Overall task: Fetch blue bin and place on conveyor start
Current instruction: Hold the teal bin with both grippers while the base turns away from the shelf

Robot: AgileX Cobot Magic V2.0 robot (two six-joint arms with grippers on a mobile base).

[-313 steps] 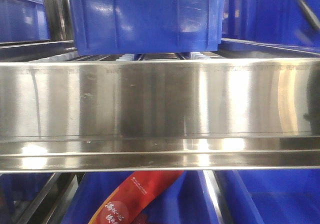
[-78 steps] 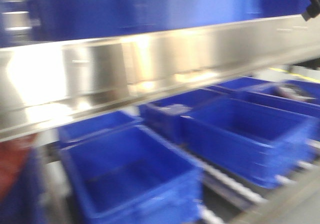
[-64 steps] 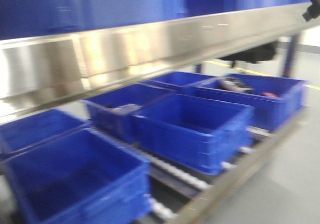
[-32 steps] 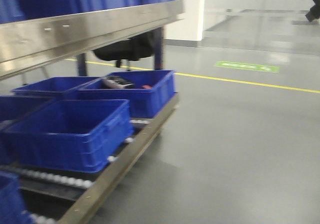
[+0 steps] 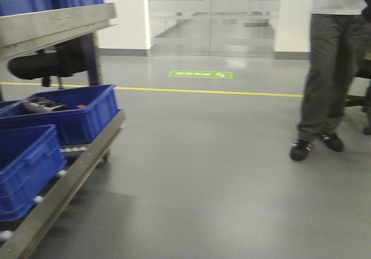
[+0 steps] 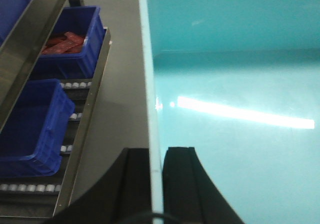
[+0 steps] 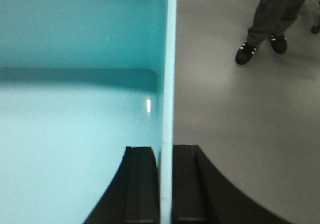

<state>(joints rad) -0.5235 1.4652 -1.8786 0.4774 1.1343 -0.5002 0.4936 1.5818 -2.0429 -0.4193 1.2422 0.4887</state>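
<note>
Now rack (image 5: 57,20) leftward, blue bin (image 7: 70,129) aloft

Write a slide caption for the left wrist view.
Left gripper clamps the blue bin by its wall, beside dark blue crates.

Left gripper (image 6: 156,186): clamped on a side wall of the blue bin (image 6: 235,83), with the thin wall running up between its two black fingers.
Left fingers (image 6: 134,184): one sat outside the wall on the floor side, the other inside the tub; both lay close against the wall.
Right gripper (image 7: 163,184): clamped the same way on a side wall of the bin.
Right fingers (image 7: 140,184): one was inside the tub, the other outside, with the wall held upright between them.
Wrists: each pointed along its wall, fingers roughly parallel.
Arms: not visible in the wrist views.
</note>
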